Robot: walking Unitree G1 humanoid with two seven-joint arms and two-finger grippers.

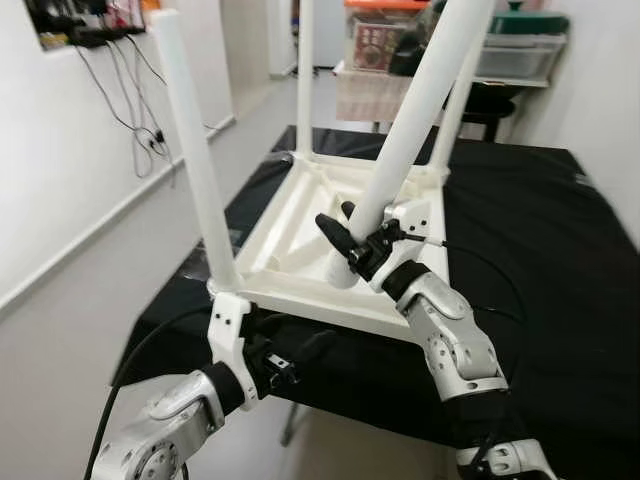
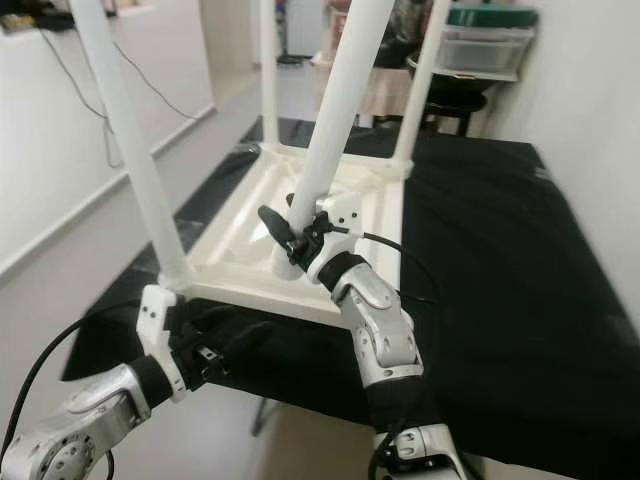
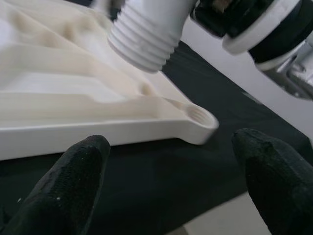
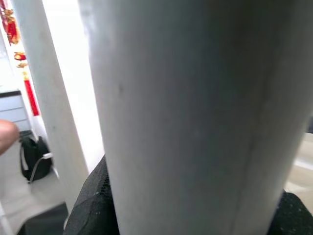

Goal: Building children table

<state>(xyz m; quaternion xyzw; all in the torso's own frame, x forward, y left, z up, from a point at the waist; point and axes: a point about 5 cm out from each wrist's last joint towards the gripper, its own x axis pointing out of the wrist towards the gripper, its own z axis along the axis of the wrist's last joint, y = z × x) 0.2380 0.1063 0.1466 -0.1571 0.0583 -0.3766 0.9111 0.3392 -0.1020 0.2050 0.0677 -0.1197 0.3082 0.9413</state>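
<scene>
A white children's tabletop (image 1: 300, 215) lies upside down on a black-covered table (image 1: 540, 230). Three white legs stand screwed into it: front left (image 1: 195, 150), back left (image 1: 305, 75) and back right (image 1: 455, 110). My right gripper (image 1: 345, 235) is shut on a fourth leg (image 1: 415, 120), which tilts with its lower end over the tabletop's underside. In the left wrist view this leg's threaded end (image 3: 146, 41) hangs above and apart from an empty threaded corner socket (image 3: 198, 117). My left gripper (image 2: 225, 335) is open, low at the tabletop's front edge, holding nothing.
A white wall with hanging cables (image 1: 130, 110) runs along the left, with bare floor between it and the table. Shelves with plastic bins (image 1: 520, 50) and a dark stool (image 1: 490, 105) stand behind the table. The black cloth to the right is bare.
</scene>
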